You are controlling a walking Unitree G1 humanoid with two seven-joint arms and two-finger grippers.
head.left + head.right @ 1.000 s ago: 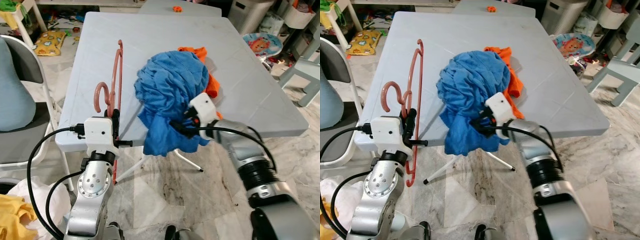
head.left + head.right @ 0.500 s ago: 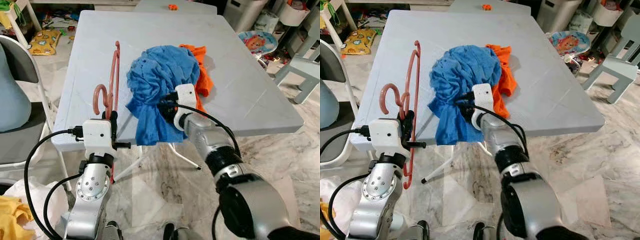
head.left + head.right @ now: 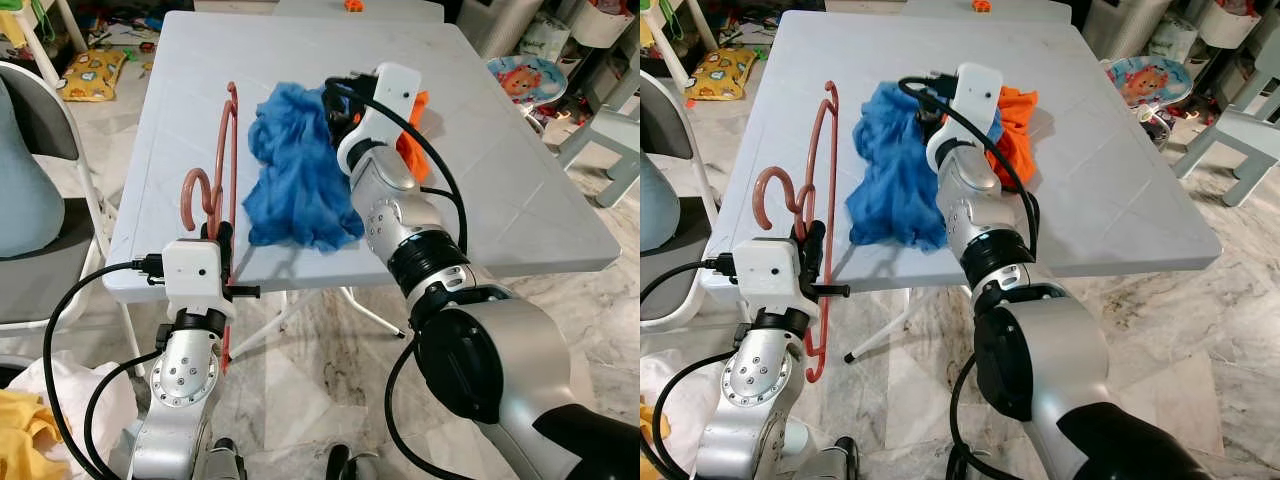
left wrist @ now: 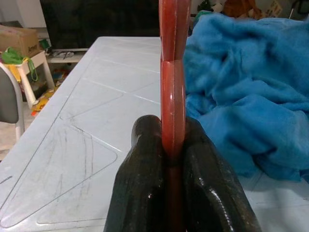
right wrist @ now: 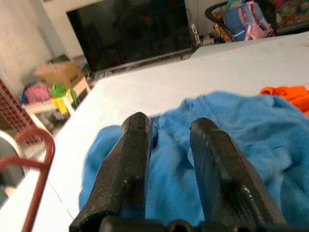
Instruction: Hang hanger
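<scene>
A reddish-pink hanger (image 3: pixel 228 150) stands upright over the near left part of the white table (image 3: pixel 500 200). My left gripper (image 3: pixel 222 238) is shut on it near the hook, and the black fingers (image 4: pixel 145 159) clamp it from both sides. A crumpled blue cloth (image 3: pixel 295 180) lies on the tabletop just right of the hanger. My right gripper (image 3: pixel 335 95) hovers over the cloth's far end. Its fingers (image 5: pixel 135 159) stand apart with nothing between them, so it is open above the blue fabric (image 5: pixel 231 125). An orange cloth (image 3: pixel 1012 130) lies behind the right arm.
A grey folding chair (image 3: pixel 40 200) stands left of the table. Yellow fabric (image 3: pixel 25 440) lies on the floor at the near left. A small pale chair (image 3: pixel 610 140) and clutter stand at the right. The table's right half is bare.
My right arm has swung away from me over the table, taking the blue cloth from hanging off the front edge up onto the tabletop. The left gripper still holds the hanger in place.
</scene>
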